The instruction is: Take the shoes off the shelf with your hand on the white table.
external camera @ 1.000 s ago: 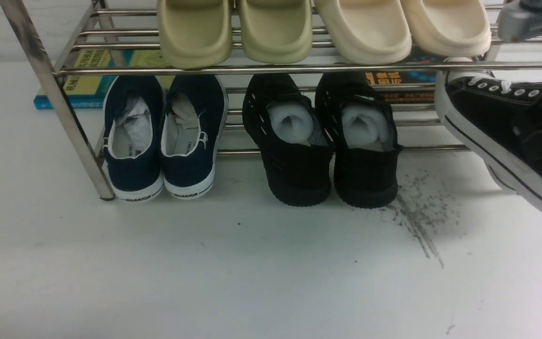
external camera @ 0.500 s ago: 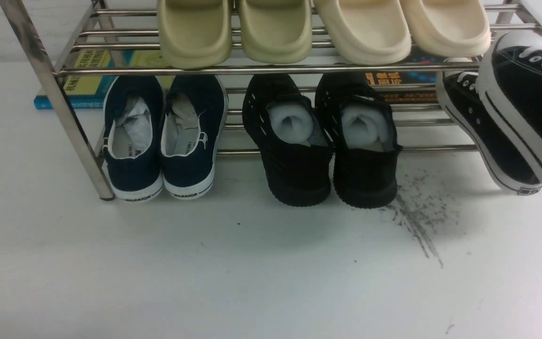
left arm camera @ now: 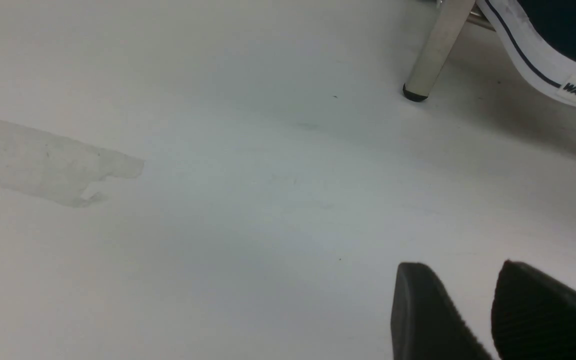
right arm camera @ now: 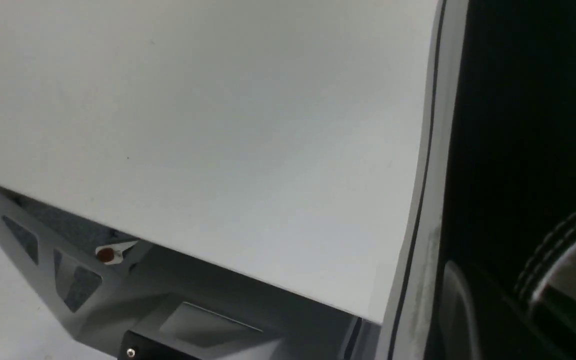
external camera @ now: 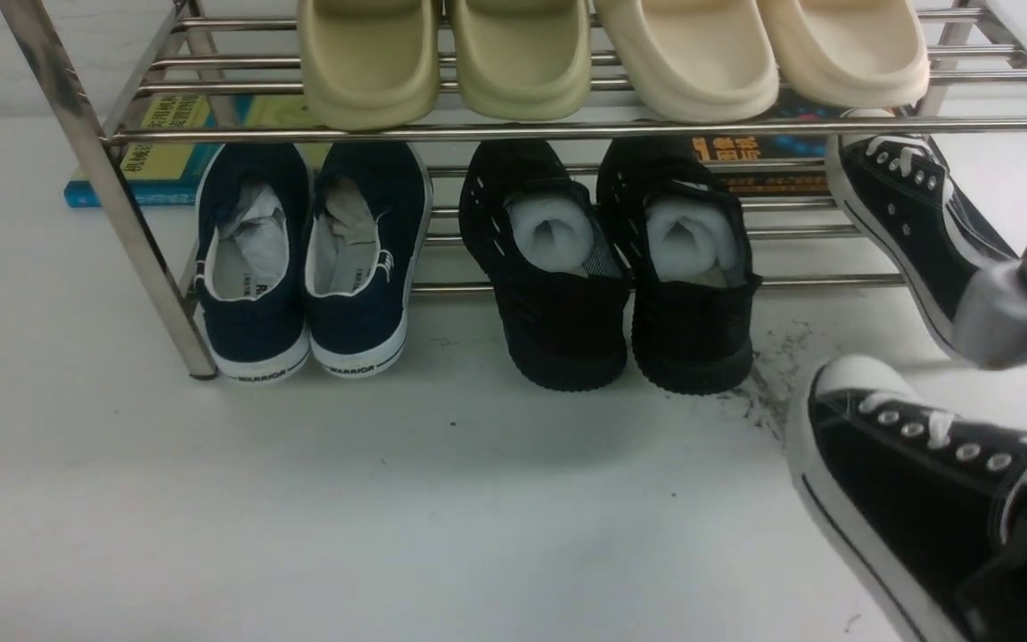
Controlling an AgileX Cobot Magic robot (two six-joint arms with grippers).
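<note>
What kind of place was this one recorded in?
Probably a lab bench staged as shoe storage: a metal shelf holding slippers stands on a scuffed white table, with books lying behind it.

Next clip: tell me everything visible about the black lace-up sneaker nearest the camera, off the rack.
The near sneaker is black canvas with a white toe cap, white laces through metal eyelets and a dark-striped white sole edge. It is off the shoe rack, toe toward it, by the scuff streaks on the white table. Its heel is hidden by dark robot parts; contact with the table cannot be told.
</note>
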